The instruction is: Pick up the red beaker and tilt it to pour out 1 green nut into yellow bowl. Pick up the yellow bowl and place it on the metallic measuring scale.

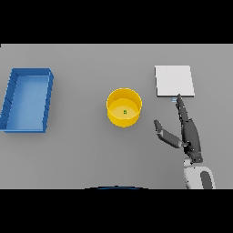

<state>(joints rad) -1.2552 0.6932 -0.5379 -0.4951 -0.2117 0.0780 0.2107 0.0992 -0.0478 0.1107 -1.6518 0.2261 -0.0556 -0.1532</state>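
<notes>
We see the yellow bowl (124, 107) standing mid-desk with one green nut (125, 111) lying inside it. Our right hand (188, 132) hovers just right of the bowl, fingers (180, 105) straight and thumb spread, holding nothing, fingertips at the near edge of the metallic scale (174, 81). A blue tray (9, 101) sits far left on the grey desk (82, 154).

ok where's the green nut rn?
Head view: the green nut lies inside the yellow bowl, mid-table, between the blue tray and the scale.
</notes>
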